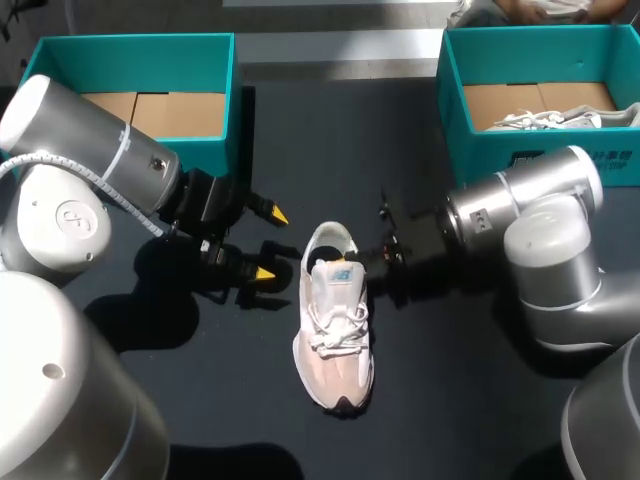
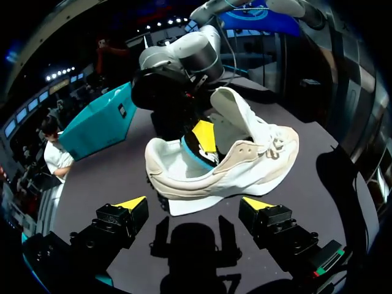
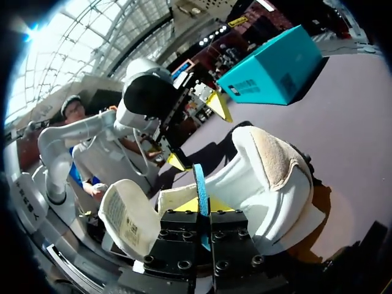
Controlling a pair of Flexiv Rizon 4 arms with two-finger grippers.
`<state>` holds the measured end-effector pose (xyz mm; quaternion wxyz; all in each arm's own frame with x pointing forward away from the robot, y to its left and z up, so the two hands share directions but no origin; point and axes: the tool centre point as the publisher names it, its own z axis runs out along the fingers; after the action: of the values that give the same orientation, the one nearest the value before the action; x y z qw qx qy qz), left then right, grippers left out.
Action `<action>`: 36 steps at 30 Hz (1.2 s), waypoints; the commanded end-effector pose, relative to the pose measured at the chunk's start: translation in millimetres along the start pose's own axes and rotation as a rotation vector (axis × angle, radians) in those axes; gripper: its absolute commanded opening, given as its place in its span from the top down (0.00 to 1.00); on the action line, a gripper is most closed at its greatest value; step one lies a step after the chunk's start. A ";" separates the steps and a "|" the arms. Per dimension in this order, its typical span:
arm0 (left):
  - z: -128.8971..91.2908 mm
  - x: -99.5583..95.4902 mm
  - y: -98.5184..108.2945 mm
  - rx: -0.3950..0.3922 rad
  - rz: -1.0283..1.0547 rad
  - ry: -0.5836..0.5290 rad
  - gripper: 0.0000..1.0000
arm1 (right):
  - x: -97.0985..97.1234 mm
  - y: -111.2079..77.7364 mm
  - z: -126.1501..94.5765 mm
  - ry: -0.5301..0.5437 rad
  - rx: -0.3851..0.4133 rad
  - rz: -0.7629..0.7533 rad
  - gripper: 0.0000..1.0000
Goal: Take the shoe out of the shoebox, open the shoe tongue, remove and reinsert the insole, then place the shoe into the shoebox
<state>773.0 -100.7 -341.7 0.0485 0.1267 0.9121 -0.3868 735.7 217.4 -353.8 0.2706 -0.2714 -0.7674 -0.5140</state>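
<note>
Centre of the dark tabletop: a white and pale-pink lace-up sneaker lies out of any box. In the head view its toe points to 6 o'clock and its heel to 12. The padded white tongue stands pulled up from the laces, and the left wrist view shows it rising well clear of the collar.

The right gripper comes in at the heel opening from 3 o'clock. In its own camera the two black fingers sit pressed together, pinching a thin blue-edged insole that stands on edge between them. The tongue flops to one side and the heel cup of the sneaker curves round the other. From across the table the left wrist view catches one yellow tip of that gripper down inside the sneaker, beside the teal rim of the insole.

The left gripper hovers at 9 o'clock of the heel, yellow tips spread wide, nothing between them. In its own view the sole sits just ahead of the parted fingers, not touching.

At 10 o'clock on the table is a teal cardboard shoebox showing its brown floor. At 2 o'clock a second teal shoebox holds another pale sneaker.
</note>
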 end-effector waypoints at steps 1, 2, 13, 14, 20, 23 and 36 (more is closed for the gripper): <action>0.0 1.5 -0.6 -0.003 0.000 -0.003 0.00 | 2.3 -5.5 4.4 -0.010 -0.007 0.003 1.00; 0.0 1.5 -0.6 -0.003 0.000 -0.003 0.00 | 2.4 -3.7 4.6 -0.012 -0.007 0.001 1.00; 0.0 1.5 -0.6 -0.003 0.000 -0.003 0.00 | 14.0 18.6 -4.5 -0.051 -0.002 -0.066 0.67; 0.0 1.5 -0.6 -0.003 0.000 -0.003 0.00 | 15.2 20.5 -5.6 -0.059 -0.002 -0.076 0.67; 0.0 1.5 -0.6 -0.003 0.000 -0.003 0.00 | 20.1 33.0 -9.1 -0.067 0.009 -0.107 0.64; 0.0 1.5 -0.6 -0.003 0.000 -0.003 0.00 | 18.7 35.8 -9.8 -0.068 0.014 -0.115 0.63; 0.0 1.5 -0.6 -0.003 0.000 -0.003 0.00 | 6.5 44.5 -13.5 -0.029 0.044 -0.039 1.00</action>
<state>773.0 -100.6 -341.7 0.0485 0.1267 0.9121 -0.3868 758.3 217.7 -315.1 0.2504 -0.2604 -0.7854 -0.5027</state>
